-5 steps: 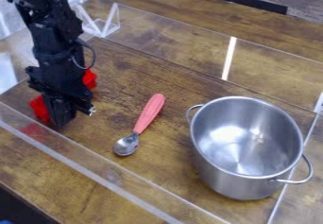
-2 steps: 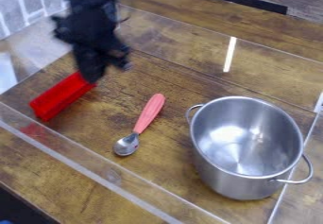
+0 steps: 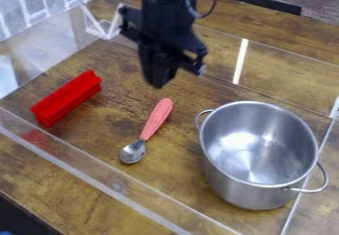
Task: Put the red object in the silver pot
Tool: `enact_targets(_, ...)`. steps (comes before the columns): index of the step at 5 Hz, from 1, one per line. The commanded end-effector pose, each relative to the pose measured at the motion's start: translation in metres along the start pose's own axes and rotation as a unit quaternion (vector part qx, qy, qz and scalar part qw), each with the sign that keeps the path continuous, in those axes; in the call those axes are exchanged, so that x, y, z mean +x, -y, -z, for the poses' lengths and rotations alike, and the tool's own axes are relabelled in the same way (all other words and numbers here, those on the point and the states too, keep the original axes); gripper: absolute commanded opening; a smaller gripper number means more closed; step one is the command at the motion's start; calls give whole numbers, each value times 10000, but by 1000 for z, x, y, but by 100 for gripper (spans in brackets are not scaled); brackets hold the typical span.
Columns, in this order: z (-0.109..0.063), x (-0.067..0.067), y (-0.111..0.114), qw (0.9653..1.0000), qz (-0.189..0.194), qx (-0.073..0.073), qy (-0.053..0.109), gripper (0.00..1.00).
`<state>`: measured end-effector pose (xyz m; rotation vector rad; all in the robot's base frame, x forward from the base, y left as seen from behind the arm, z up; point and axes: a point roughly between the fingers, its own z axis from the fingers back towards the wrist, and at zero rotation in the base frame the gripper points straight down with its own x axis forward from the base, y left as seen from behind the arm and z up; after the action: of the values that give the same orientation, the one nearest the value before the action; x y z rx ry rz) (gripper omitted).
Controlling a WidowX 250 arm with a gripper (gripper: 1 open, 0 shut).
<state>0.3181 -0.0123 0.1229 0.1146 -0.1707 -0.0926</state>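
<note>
The red object, a bright red long block, lies flat on the wooden table at the left, with nothing touching it. My gripper hangs pointing down above the table's middle, well to the right of the block and above the spoon's handle. It holds nothing. Its dark fingers are blurred into one column, so no gap can be made out. The silver pot stands upright at the lower right with nothing in its bowl.
A metal spoon with a pinkish-red handle lies between the block and the pot. A clear plastic wall runs along the table's front edge, and another clear panel stands behind the pot.
The arm has left the red block and swung right and upward to the table's middle. The block stayed on the table at the left, lying free.
</note>
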Motion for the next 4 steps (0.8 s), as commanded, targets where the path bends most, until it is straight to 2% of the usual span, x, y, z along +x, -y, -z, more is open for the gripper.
enact_targets(1,-15,-7,-22,9996,-60,92,273,100)
enact_targets(2,-15,-20,-58,9991,-173,290,247,100)
enact_targets(3,-2,-35,-89,9987,-257,371,232,100)
enact_targets(4,16,-44,-104,9985,-320,389,221,100)
